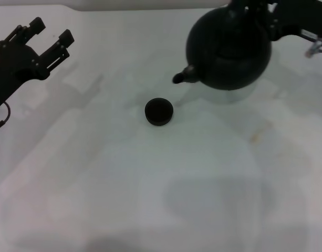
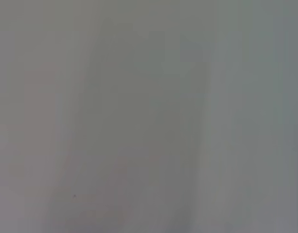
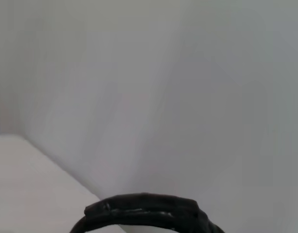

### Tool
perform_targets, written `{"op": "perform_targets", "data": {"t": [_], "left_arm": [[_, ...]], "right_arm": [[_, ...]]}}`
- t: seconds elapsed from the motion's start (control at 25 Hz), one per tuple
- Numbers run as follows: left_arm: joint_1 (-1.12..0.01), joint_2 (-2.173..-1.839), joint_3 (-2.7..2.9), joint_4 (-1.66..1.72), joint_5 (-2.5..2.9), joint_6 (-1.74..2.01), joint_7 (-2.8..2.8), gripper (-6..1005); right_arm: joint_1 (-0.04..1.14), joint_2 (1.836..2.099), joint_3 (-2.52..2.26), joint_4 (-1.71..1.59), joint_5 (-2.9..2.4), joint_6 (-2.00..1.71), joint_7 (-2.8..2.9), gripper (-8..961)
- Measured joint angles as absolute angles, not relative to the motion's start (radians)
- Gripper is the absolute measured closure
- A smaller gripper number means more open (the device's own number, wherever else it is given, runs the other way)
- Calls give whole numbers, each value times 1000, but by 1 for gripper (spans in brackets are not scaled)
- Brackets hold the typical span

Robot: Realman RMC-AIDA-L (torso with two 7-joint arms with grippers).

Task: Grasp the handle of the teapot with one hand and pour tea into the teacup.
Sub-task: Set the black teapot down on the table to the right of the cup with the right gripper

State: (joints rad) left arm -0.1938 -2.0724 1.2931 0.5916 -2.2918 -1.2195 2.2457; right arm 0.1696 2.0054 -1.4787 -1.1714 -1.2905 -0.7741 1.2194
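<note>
The black teapot (image 1: 229,47) hangs at the far right of the white table, its spout (image 1: 184,76) pointing left and down toward the teacup. My right gripper (image 1: 248,6) comes in from the top right and is shut on the handle of the teapot (image 3: 146,208), which shows as a ribbed black arch in the right wrist view. The small dark teacup (image 1: 159,111) stands upright on the table, below and left of the spout tip and apart from it. No tea shows. My left gripper (image 1: 50,32) stands open at the far left, holding nothing.
The white table (image 1: 150,199) carries soft shadows. A faint yellowish stain (image 1: 253,137) lies right of the cup. The left wrist view shows only plain grey surface.
</note>
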Motion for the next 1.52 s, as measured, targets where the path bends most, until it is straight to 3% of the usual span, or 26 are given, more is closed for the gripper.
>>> {"op": "perform_targets", "data": {"t": [0.52, 1.52], "left_arm": [[-205, -2071, 1293, 589, -2288, -1219, 2246, 232], [-228, -2069, 1293, 567, -2281, -1210, 2244, 230]], "right_arm": [[155, 1962, -1152, -976, -1368, -1087, 1226, 848], [159, 1987, -1103, -850, -1433, -1159, 1031, 841]]}}
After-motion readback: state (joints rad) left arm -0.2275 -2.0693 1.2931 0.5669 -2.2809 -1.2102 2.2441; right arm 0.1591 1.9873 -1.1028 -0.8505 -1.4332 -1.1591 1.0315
